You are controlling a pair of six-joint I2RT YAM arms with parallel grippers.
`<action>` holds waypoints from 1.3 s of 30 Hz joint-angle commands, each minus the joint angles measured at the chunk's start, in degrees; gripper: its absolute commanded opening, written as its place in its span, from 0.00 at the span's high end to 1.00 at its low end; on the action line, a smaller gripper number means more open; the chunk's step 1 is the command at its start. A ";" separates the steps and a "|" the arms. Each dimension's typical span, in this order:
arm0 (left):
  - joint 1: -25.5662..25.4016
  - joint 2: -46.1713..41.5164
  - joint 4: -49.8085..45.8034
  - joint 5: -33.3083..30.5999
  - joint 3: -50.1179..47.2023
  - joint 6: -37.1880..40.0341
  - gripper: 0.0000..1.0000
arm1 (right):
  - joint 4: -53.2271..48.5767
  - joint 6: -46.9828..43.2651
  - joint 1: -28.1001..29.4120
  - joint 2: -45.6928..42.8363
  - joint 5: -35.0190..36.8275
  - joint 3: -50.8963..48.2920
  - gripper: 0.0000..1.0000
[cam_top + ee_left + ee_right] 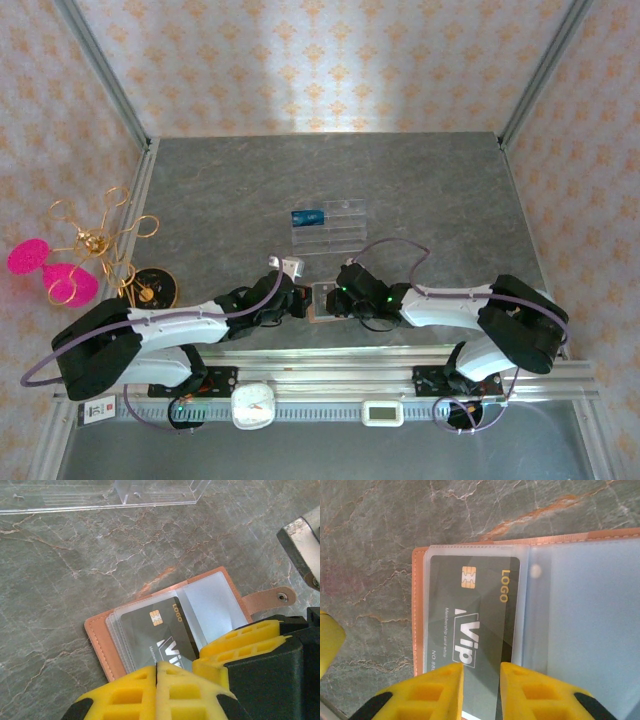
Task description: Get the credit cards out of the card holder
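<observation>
Nearest the arm bases, the left gripper [156, 692] had its yellow fingers pressed together with nothing between them, their tips over the near edge of the card holder [98, 639]; it looked to be hovering above the wallet rather than gripping it. Just beside it, the right gripper [481, 682] hung over the same near edge with its jaws a narrow gap apart, straddling the lower end of the dark card [470, 615]. It did not look to be clamped on anything, though its fingertips ran out of the wrist picture. The card holder lay open and flat on the table [450, 200], between the two grippers. The dark card sat inside a clear sleeve [580, 620] on one leaf, with the chip and gold lettering showing through, and the closing tab [270, 599] stuck out to the side. Farther back stood the clear acrylic rack [342, 232], with the bright blue card [308, 217] lying at its left end, so one card appeared to be out already. The step in hand seemed to be extracting the second card. The next move would call for catching its exposed end and sliding it along the sleeve's length while the wallet was held steady, since a slack hold would probably drag the whole holder along.
</observation>
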 commanded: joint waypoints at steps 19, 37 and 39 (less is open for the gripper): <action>-0.11 -2.34 -2.02 -2.63 -0.66 0.01 1.00 | -14.90 1.28 3.10 0.62 16.16 5.04 0.75; -3.45 13.22 5.52 3.71 7.47 1.22 1.00 | -6.41 -7.05 -7.10 -6.95 -2.06 -1.12 0.82; -3.43 14.83 4.73 3.55 7.86 1.30 1.00 | -5.72 -7.32 -8.06 -7.45 -2.82 -1.97 0.82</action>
